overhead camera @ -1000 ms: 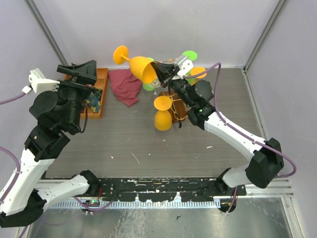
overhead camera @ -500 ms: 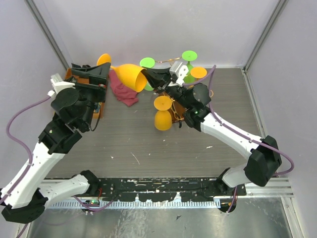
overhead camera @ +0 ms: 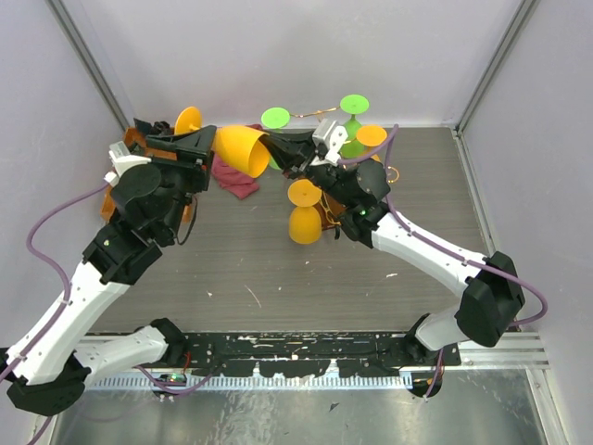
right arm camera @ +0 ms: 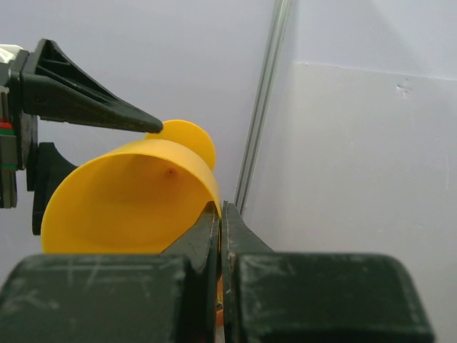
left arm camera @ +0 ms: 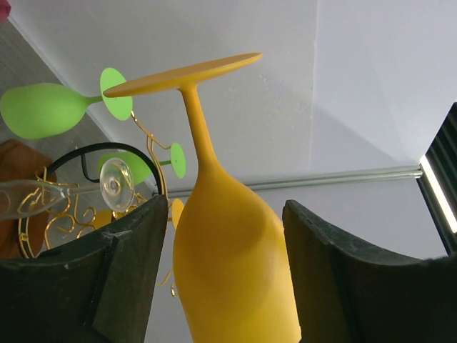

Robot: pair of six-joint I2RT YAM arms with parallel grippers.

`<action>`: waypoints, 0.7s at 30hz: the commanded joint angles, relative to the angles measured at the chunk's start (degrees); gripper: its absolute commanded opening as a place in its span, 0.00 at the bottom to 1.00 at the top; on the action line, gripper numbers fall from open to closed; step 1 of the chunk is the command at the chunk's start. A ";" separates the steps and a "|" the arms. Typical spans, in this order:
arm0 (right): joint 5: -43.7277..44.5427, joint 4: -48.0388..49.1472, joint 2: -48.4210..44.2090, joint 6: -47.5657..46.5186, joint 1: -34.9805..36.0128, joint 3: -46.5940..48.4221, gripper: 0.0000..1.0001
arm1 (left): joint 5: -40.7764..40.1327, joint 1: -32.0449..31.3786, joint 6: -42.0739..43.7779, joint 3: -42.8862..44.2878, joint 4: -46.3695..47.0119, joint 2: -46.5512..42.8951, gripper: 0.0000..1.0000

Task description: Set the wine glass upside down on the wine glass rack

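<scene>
The orange wine glass (overhead camera: 239, 148) lies sideways in the air, foot (overhead camera: 188, 120) to the left. My right gripper (overhead camera: 275, 154) is shut on its rim, seen in the right wrist view (right arm camera: 223, 214) pinching the bowl's edge (right arm camera: 121, 200). My left gripper (overhead camera: 206, 148) is open, its fingers (left arm camera: 128, 271) straddling the bowl (left arm camera: 228, 264) with small gaps on both sides. The gold wire rack (overhead camera: 326, 199) stands right of the glass with orange (overhead camera: 304, 221) and green (overhead camera: 354, 104) glasses hung upside down. In the left wrist view the rack (left arm camera: 153, 153) holds green glasses and a clear one (left arm camera: 43, 196).
A maroon cloth (overhead camera: 236, 178) lies on the table behind the held glass. An orange-brown wooden tray (overhead camera: 111, 192) is at the back left, mostly hidden by my left arm. White walls close in the back and sides.
My right gripper has carried the glass left. My left arm has swung right, and its open jaws now surround the bowl.
</scene>
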 commanded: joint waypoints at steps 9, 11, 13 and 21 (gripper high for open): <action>0.21 3.96 -1.28 0.46 0.94 -0.23 0.01 | -8.96 0.50 1.35 -1.50 -0.41 -3.37 0.64; 0.14 3.91 -1.29 0.53 1.01 -0.30 0.01 | -8.87 0.73 1.23 -1.41 -0.56 -3.16 0.64; 0.04 3.89 -1.45 0.77 1.23 -0.41 0.01 | -8.69 0.94 1.01 -1.63 -0.58 -3.00 0.64; 0.10 4.00 -2.04 1.38 2.22 -0.88 0.01 | -6.92 2.18 -1.05 -2.33 -0.59 -2.16 0.61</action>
